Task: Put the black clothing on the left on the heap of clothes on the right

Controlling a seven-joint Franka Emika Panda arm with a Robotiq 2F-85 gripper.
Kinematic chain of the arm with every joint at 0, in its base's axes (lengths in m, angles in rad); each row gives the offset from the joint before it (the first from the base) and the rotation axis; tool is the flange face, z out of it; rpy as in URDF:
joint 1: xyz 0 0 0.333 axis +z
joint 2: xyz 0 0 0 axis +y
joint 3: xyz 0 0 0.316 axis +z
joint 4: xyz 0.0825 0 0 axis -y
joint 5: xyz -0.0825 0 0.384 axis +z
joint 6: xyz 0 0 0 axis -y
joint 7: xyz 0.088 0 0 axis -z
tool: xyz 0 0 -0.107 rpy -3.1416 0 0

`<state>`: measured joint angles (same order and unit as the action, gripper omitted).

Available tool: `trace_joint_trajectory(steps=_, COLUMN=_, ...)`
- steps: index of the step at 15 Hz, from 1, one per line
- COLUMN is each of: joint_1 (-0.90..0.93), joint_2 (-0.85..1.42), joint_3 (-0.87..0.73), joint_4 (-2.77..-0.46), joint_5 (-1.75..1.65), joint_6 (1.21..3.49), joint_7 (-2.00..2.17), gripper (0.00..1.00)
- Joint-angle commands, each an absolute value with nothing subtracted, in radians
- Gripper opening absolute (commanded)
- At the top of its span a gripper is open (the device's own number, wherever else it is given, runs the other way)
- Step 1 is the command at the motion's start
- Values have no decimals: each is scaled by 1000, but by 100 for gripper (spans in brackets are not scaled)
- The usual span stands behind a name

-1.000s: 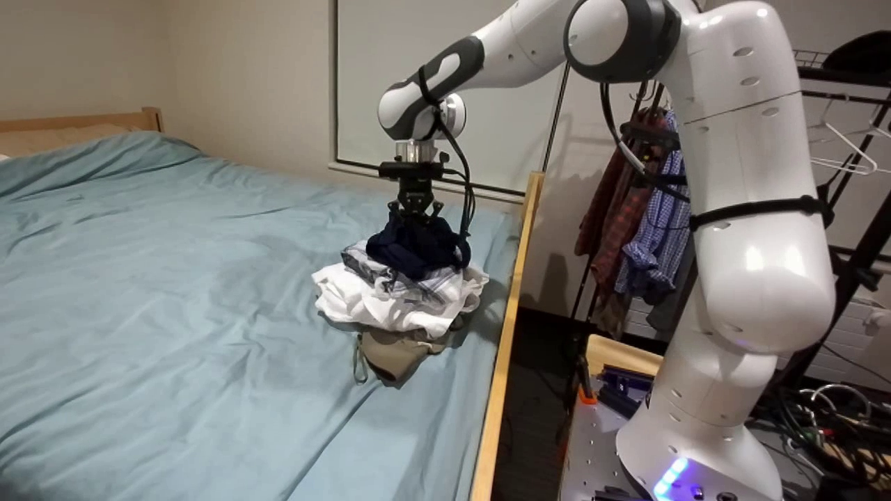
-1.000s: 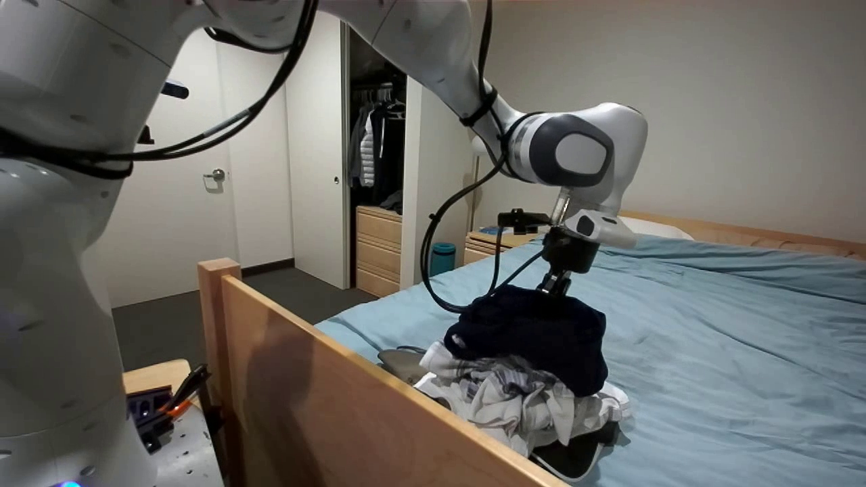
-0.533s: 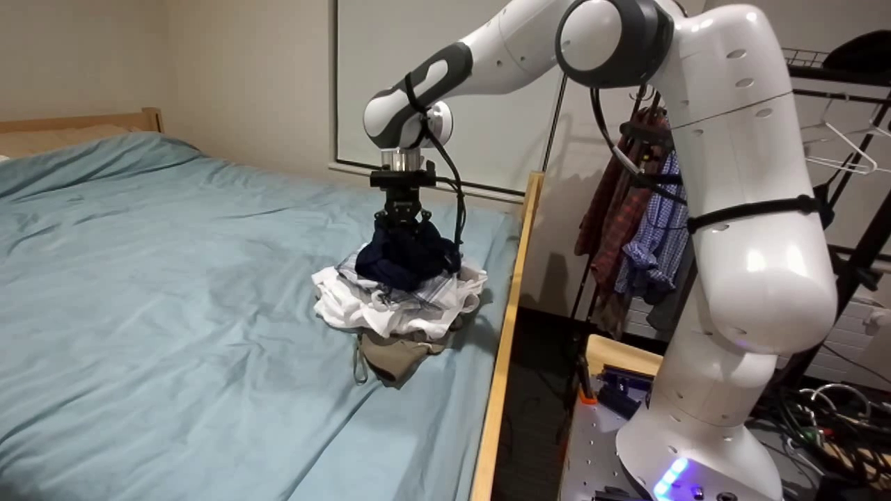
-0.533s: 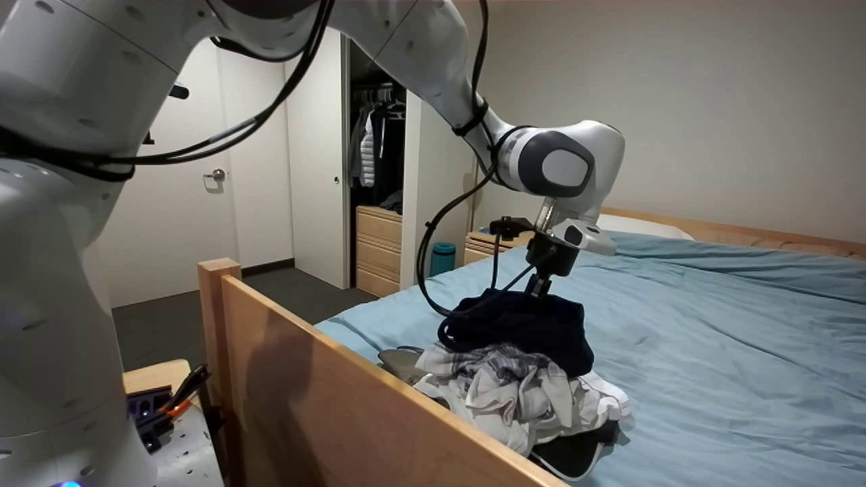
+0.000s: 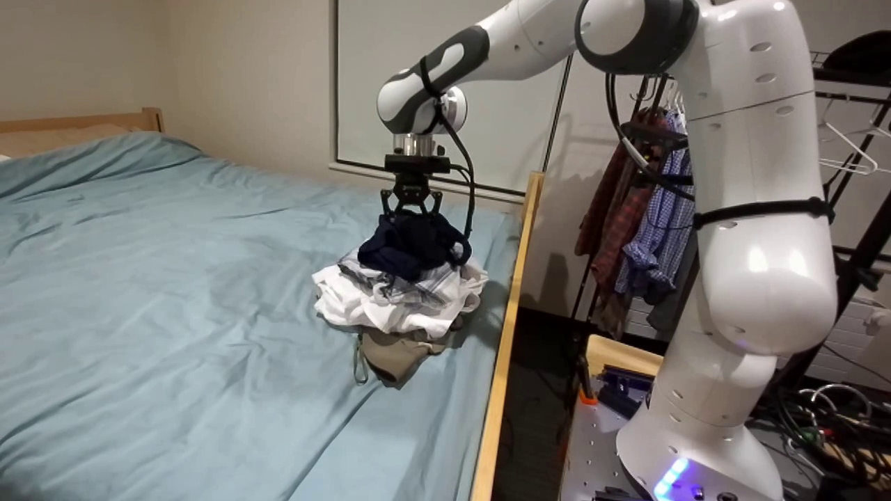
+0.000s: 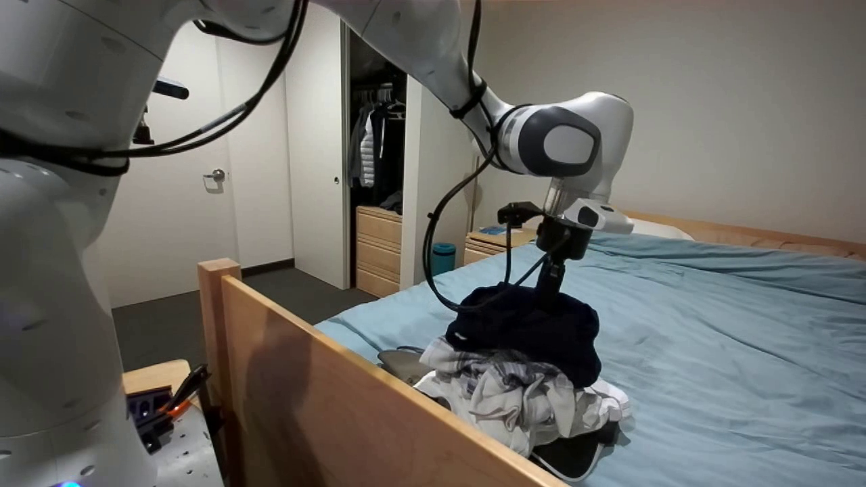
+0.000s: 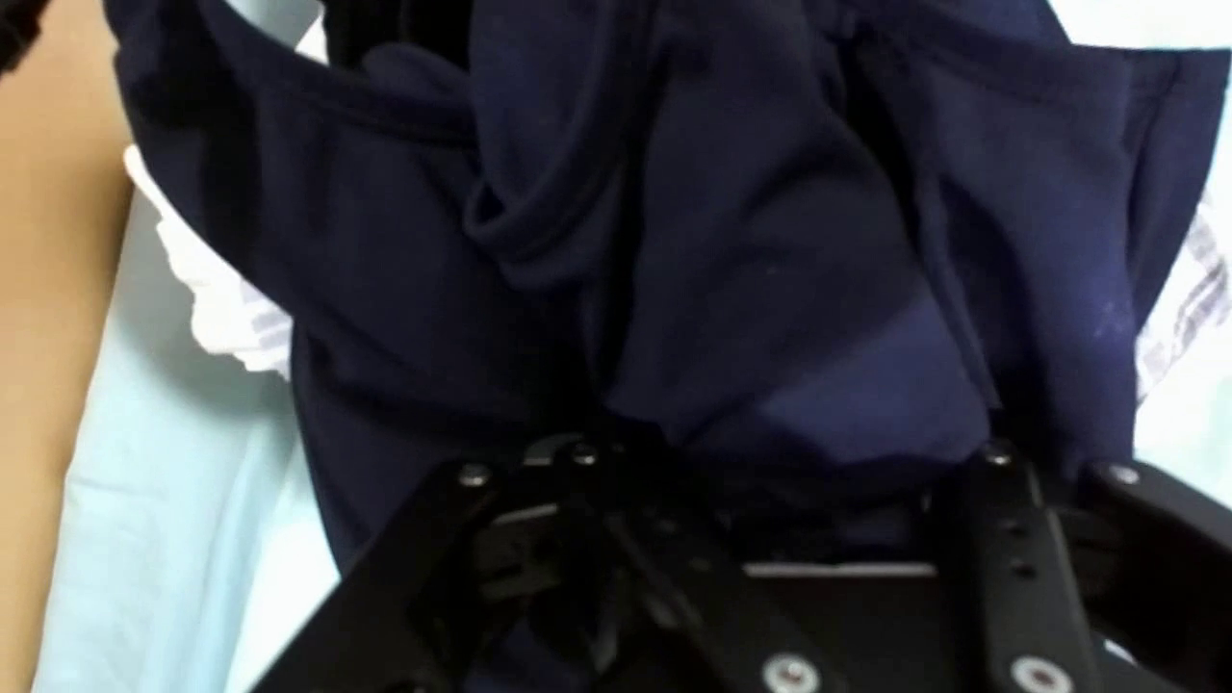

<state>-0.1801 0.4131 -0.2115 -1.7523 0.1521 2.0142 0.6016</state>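
With my gripper (image 5: pixel 411 213) spread, touching the dark clothing (image 5: pixel 411 252) atop the heap (image 5: pixel 369 303) below, I should rise straight, slowly.

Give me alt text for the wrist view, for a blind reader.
Crumpled navy clothing fills most of the view, with the open black gripper against it along the bottom. White patterned cloth peeks out on both sides; pale blue bedding and a wooden bed rail show at left.
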Motion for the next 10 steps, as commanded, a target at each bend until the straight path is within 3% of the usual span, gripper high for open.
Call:
trace_joint_trajectory(steps=1, joint_1=-167, joint_2=235, joint_3=-231, joint_4=-1912, joint_5=111, joint_6=2111, joint_7=536, gripper=97)
trace_joint_trajectory(steps=6, joint_1=-167, joint_2=16, joint_3=-217, joint_4=-2056, joint_5=57, joint_6=2186, joint_7=418, gripper=100)
trace_joint_trajectory(steps=10, joint_1=-141, joint_2=-85, joint_3=-169, joint_4=-2064, joint_5=-41, joint_6=2103, joint_7=367, gripper=100)
